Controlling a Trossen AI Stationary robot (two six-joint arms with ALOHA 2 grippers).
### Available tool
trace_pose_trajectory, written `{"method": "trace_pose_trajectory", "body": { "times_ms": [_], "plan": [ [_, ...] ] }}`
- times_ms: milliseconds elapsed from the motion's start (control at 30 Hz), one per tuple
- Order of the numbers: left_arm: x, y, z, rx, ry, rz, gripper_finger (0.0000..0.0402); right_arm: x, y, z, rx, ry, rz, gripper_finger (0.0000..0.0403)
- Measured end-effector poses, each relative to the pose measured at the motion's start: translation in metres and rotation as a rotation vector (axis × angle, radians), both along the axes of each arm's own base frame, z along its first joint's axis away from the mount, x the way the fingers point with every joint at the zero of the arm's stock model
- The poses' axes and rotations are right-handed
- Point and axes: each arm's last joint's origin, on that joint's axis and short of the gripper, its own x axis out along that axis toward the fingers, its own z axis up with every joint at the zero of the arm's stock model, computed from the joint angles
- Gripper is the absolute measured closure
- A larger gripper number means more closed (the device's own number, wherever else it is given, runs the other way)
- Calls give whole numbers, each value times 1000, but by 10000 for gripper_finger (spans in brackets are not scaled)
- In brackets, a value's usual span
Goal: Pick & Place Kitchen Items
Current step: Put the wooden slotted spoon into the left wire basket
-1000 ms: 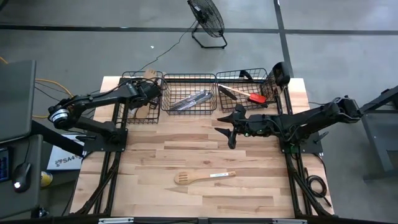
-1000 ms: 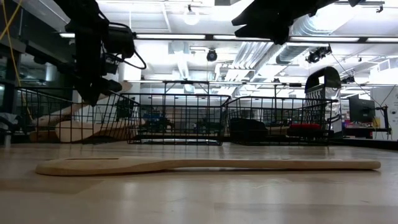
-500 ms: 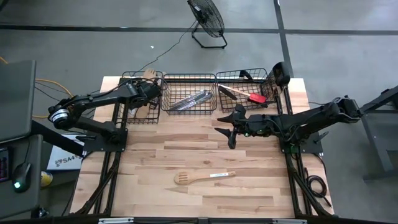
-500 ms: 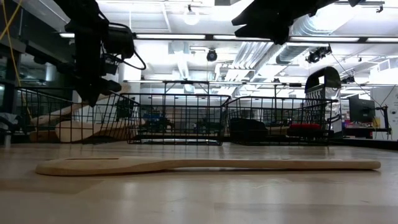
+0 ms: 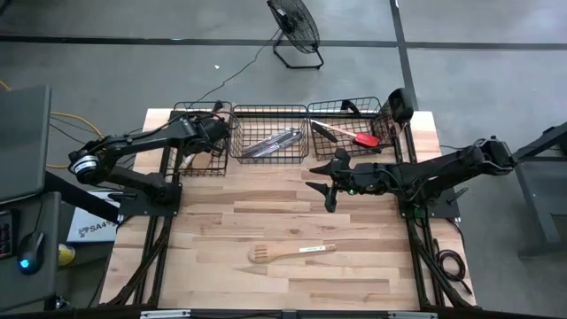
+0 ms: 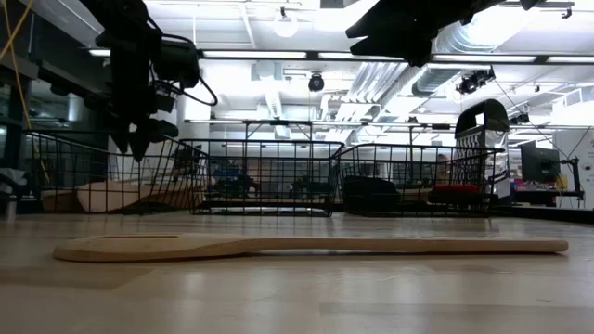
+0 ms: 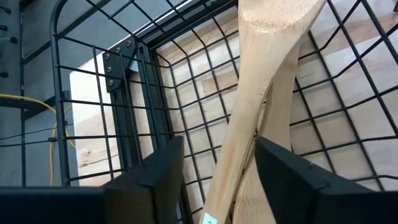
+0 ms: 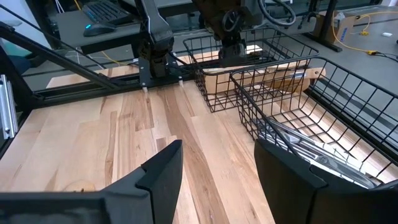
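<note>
Three baskets: black wire ones in a row along the far edge of the pale wooden plank table (image 5: 266, 213). Left black wire basket (image 5: 202, 142), middle black wire basket (image 5: 268, 133), right black wire basket (image 5: 350, 128).
Left basket contents: pale wooden utensils (image 7: 261, 112) lying inside, long handles crossing each other on the mesh floor. From table height you can see a broad wooden head (image 6: 107, 196) resting low in it.
Middle basket contents: silver metal cutlery (image 5: 270, 142), a small bunch lying diagonally.
Right basket contents: red-headed spatula with a wooden handle (image 5: 347, 134), lying at an angle, red end toward the right arm's side. Something dark sits in there too, can't make out what.
Loose item: one pale wooden slotted spatula (image 5: 291, 252) flat on the open table, near the front, well apart from all the baskets and both arms. Slotted head points toward the left arm's side.
Left gripper (image 5: 215, 133): right over the left basket, hanging just above the wooden utensils. Fingers (image 7: 155, 180) spread apart with a handle showing in the gap, but not pinched as far as I can see.
Right gripper (image 5: 323, 177): hovering above the table just in front of the right basket, pointing toward the middle. Fingers (image 8: 163, 168) wide apart, nothing in them.
</note>
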Motion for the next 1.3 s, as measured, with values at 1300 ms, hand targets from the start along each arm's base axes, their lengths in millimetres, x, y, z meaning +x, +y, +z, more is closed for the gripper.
{"method": "trace_pose_trajectory", "body": {
  "times_ms": [1300],
  "plan": [
    [-20, -54, 111, 194, -604, -520, 193, 0, 1, -1, 31, 2, -5, 212]
  ]
}}
